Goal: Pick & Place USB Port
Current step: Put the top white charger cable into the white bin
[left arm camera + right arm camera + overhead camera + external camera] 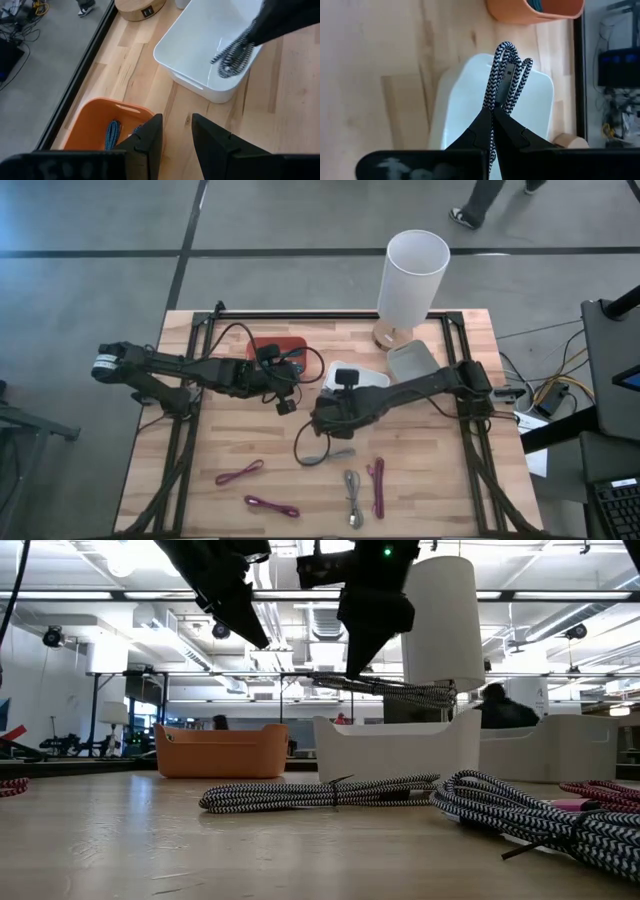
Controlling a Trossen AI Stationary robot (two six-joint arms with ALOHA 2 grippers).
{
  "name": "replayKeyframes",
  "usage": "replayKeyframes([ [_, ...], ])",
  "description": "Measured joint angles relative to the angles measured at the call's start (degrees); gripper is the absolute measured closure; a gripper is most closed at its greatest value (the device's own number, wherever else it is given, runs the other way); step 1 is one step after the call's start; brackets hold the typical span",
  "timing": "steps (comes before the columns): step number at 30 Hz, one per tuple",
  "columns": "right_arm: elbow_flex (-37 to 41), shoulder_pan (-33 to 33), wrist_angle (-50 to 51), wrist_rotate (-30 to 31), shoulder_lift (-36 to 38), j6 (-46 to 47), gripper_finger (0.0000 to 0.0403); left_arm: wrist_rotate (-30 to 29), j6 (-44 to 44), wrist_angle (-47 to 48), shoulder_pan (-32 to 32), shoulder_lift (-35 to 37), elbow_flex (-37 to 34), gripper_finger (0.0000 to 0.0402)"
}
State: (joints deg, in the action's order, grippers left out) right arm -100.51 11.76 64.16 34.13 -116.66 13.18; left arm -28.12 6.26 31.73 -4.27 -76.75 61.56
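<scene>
My right gripper (493,112) is shut on a coiled black-and-white braided USB cable (506,75) and hangs over the white bin (372,378); the low view shows the cable (395,690) above the bin's rim (390,735). My left gripper (176,135) is open and holds nothing, above the table between the orange bin (95,125) and the white bin (200,45). A blue cable (112,132) lies in the orange bin. More braided cables (320,792) and magenta ones (240,472) lie on the near part of the table. My right gripper pinches the bundled loops of the braided cable (496,102) between its two fingers, several strands together. The fingers come from above, pointing down. The bundle is lifted clear of the table and sticks out roughly level past the fingertips (362,660), over the white bin.
A tall white cylinder lamp on a round wooden base (410,280) stands at the far edge. A grey tray (412,360) lies right of the white bin. A dark metal frame (190,430) runs along both table sides. Loose cables (378,485) lie near the front edge.
</scene>
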Motion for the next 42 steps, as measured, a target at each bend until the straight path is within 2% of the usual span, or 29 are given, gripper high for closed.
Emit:
replayKeyframes([
  [15, 8.4, -4.6, -0.3, -1.4, 0.0, 9.2, 0.0394, 0.0, 0.2, 0.0, 0.0, 0.0, 0.0, 0.0287],
  [25, 9.7, -5.1, -3.1, -1.7, 0.0, 8.9, 0.0394, 0.0, 0.1, 0.0, 0.0, 0.0, 0.0, 0.0287],
  [36, 12.5, -6.3, -9.6, -8.0, 0.0, 8.9, 0.0394, 0.0, 0.2, 0.0, 0.0, 0.0, 0.0, 0.0287],
  [42, 13.0, -6.4, -10.8, -6.8, -0.1, 8.9, 0.0394, 0.0, 0.2, 0.0, 0.0, 0.0, 0.0, 0.0287],
])
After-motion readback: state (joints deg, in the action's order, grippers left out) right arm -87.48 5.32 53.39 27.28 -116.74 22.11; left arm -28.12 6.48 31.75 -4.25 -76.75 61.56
